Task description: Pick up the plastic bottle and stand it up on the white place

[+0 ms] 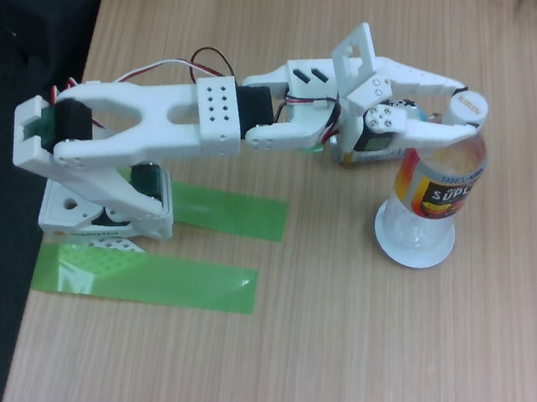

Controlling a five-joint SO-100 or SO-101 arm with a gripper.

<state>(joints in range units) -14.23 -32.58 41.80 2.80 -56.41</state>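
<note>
Fingers [438, 133] of the gripper [452, 112] are closed around the neck of the bottle [437, 191], just under its white cap [468, 106]. It stands almost upright, with its base on the white dish [394, 242] on the table [327, 351]. I think the good way now is to check that the base sits flat and centred, then open slowly and pull back without pushing the neck. The bottle looks empty; the dish holds nothing else.
</note>
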